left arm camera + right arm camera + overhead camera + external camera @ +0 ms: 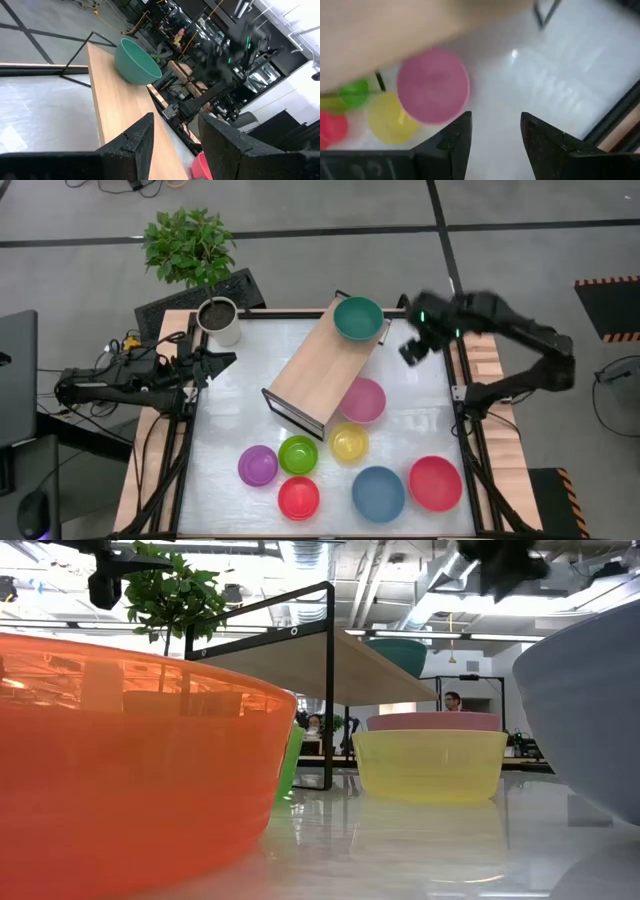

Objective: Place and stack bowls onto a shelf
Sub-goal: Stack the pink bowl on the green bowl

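One teal bowl [358,318] is sitting on the shelf [315,368], so the released, empty right gripper [414,348] is best dropping toward the pink bowl [363,399] at its two o'clock, straddling the rim squarely.

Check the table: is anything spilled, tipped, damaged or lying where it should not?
Nothing stands out. The teal bowl sits upright at one end of the shelf. The other seven bowls stand upright on the table, none spilled or cracked. The shelf lies diagonally across the table, but it looks steady. The right gripper is open and empty.
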Tool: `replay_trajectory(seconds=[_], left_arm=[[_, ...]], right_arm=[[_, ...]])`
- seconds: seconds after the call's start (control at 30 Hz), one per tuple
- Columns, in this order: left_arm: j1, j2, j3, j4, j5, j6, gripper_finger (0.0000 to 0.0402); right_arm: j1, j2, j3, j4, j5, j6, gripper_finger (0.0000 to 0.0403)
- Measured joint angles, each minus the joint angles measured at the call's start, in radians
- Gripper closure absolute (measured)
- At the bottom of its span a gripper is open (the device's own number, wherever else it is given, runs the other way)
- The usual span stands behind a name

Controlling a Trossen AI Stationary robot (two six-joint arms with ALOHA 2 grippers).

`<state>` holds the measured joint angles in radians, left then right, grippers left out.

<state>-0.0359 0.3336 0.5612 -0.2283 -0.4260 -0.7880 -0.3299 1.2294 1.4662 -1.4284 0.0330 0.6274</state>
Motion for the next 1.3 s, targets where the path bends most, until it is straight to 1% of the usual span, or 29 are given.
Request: replay_trajectory(seconds=[0.1, 0.2, 0.27, 0.37, 0.53, 0.8, 0.83, 0.9, 0.93, 1.03, 1.07, 1.17, 1.3], left_arm=[[0.0, 0.0, 0.0, 0.0, -0.003, 0.005, 0.0262], [0.0, 0.0, 0.0, 0.0, -0.005, 0.005, 0.0262], [0.0, 0.0, 0.0, 0.0, -0.005, 0.005, 0.0262], [0.0, 0.0, 0.0, -0.001, -0.005, 0.003, 0.0262], [0.0, 0.0, 0.0, -0.001, -0.005, -0.001, 0.0262], [0.0, 0.0, 0.0, -0.008, -0.004, -0.01, 0.0262], [0.0, 0.0, 0.0, -0.01, -0.004, -0.011, 0.0262], [0.0, 0.0, 0.0, -0.013, -0.004, -0.013, 0.0262], [0.0, 0.0, 0.0, -0.018, -0.004, -0.017, 0.0262], [0.0, 0.0, 0.0, -0.032, -0.003, -0.025, 0.0262], [0.0, 0.0, 0.0, -0.033, -0.002, -0.025, 0.0262], [0.0, 0.0, 0.0, -0.039, 0.0, -0.025, 0.0262], [0.0, 0.0, 0.0, -0.043, 0.001, -0.025, 0.0262]], right_arm=[[0.079, -0.078, -0.208, 0.161, -0.001, 0.136, 0.0208], [0.142, -0.115, -0.369, 0.339, -0.002, 0.243, 0.0209], [0.174, -0.11, -0.452, 0.45, -0.002, 0.279, 0.0209], [0.203, -0.063, -0.531, 0.559, -0.004, 0.291, 0.0209], [0.204, 0.052, -0.554, 0.611, -0.003, 0.282, 0.0209], [0.204, 0.205, -0.554, 0.625, -0.002, 0.239, 0.0213], [0.204, 0.217, -0.554, 0.626, -0.003, 0.239, 0.022], [0.205, 0.227, -0.553, 0.64, -0.004, 0.239, 0.0251], [0.207, 0.225, -0.553, 0.64, -0.004, 0.239, 0.0275], [0.207, 0.207, -0.553, 0.639, -0.003, 0.245, 0.0367], [0.206, 0.197, -0.553, 0.635, -0.009, 0.238, 0.0375], [0.203, 0.153, -0.553, 0.612, -0.011, 0.276, 0.0375], [0.203, 0.055, -0.553, 0.519, -0.022, 0.301, 0.0375]])
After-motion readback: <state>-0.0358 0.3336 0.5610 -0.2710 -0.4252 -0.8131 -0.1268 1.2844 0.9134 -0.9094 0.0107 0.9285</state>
